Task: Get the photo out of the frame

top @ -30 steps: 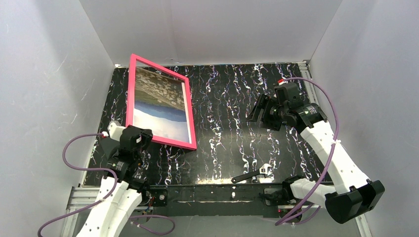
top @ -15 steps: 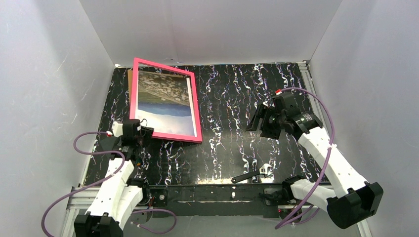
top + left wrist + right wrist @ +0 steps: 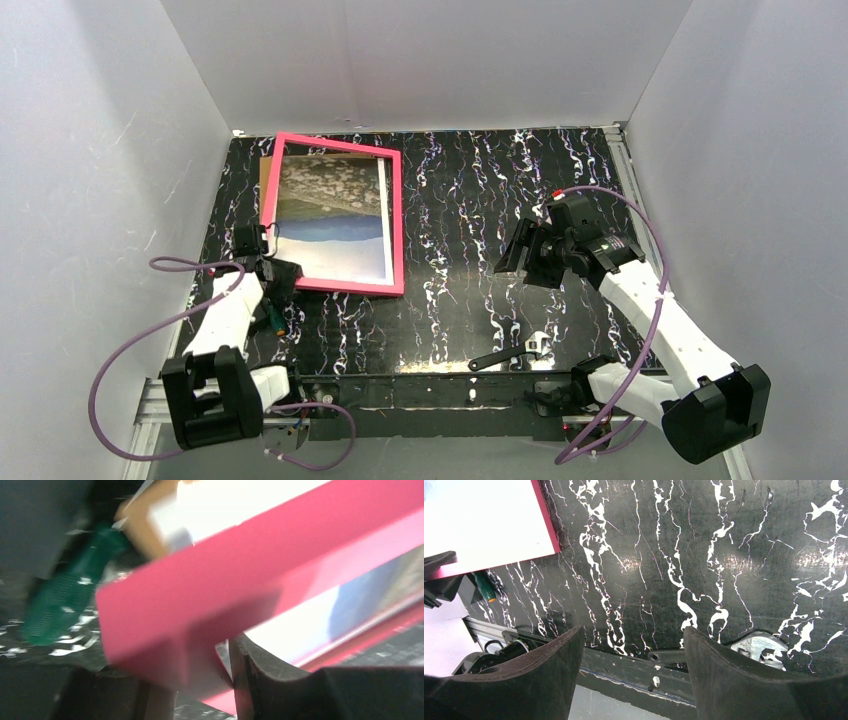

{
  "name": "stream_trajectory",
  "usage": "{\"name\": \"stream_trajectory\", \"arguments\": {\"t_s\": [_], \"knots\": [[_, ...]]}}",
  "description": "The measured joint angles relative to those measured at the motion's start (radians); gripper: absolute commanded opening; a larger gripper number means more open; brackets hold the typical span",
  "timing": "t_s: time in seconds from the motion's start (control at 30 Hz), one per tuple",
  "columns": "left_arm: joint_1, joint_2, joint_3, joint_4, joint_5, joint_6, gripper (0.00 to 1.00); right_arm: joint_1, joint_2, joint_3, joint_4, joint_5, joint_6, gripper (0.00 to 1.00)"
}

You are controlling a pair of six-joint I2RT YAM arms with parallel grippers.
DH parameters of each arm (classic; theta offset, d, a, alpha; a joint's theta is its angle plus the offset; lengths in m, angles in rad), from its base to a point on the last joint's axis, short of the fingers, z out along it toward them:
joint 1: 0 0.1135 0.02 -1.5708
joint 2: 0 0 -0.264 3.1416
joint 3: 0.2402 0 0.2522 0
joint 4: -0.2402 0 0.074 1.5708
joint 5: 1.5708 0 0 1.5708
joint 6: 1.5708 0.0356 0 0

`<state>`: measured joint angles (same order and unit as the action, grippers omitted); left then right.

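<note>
The pink-red frame [image 3: 340, 287] lies low over the left half of the table, with the photo [image 3: 330, 215] of rocky ground and blue sky showing inside it. My left gripper [image 3: 275, 272] is shut on the frame's near left corner. In the left wrist view the pink bar [image 3: 240, 565] sits between my fingers [image 3: 200, 665], with the washed-out photo [image 3: 300, 625] behind it. A brown board edge [image 3: 266, 165] sticks out at the frame's far left. My right gripper [image 3: 520, 255] is open and empty above the table's right middle, apart from the frame [image 3: 546, 530].
A green-handled screwdriver [image 3: 272, 318] lies just near the left gripper, and also shows in the left wrist view [image 3: 65, 605]. A black adjustable wrench [image 3: 512, 353] lies near the front edge, below the right gripper [image 3: 759, 647]. White walls enclose the table.
The frame has come down from a steep tilt to nearly flat and swung squarer to the table. My left arm has drawn back and down with it. The right gripper has drifted slightly nearer.
</note>
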<state>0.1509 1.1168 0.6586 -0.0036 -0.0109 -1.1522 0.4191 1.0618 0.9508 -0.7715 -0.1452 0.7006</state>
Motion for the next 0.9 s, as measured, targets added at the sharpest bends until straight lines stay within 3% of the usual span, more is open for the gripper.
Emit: {"name": "stream_trajectory", "arguments": {"t_s": [0.07, 0.13, 0.17, 0.23, 0.43, 0.5, 0.73, 0.9], "knots": [[0.017, 0.049, 0.007, -0.039, -0.023, 0.044, 0.03, 0.000, 0.000, -0.006, 0.007, -0.001, 0.002, 0.79], [0.024, 0.088, 0.008, -0.105, -0.052, 0.092, 0.27, 0.000, 0.000, -0.012, 0.017, -0.002, 0.003, 0.79], [0.025, 0.106, 0.008, -0.138, -0.068, 0.116, 0.43, 0.000, 0.000, -0.014, 0.019, -0.002, 0.003, 0.79], [0.030, 0.138, 0.013, -0.191, -0.088, 0.159, 0.61, 0.000, 0.000, -0.017, 0.021, -0.005, 0.005, 0.79], [0.031, 0.164, 0.064, -0.243, -0.103, 0.235, 0.80, 0.014, 0.008, -0.034, 0.054, 0.000, 0.021, 0.79], [0.031, 0.148, 0.077, -0.248, -0.104, 0.254, 0.95, 0.039, 0.037, -0.035, 0.075, 0.008, 0.030, 0.79], [0.029, 0.032, 0.085, -0.279, -0.033, 0.299, 0.98, 0.203, 0.274, 0.006, 0.148, 0.049, 0.109, 0.80], [-0.021, -0.002, 0.085, -0.306, 0.037, 0.343, 0.98, 0.334, 0.500, 0.151, 0.188, 0.082, 0.199, 0.81]]}}
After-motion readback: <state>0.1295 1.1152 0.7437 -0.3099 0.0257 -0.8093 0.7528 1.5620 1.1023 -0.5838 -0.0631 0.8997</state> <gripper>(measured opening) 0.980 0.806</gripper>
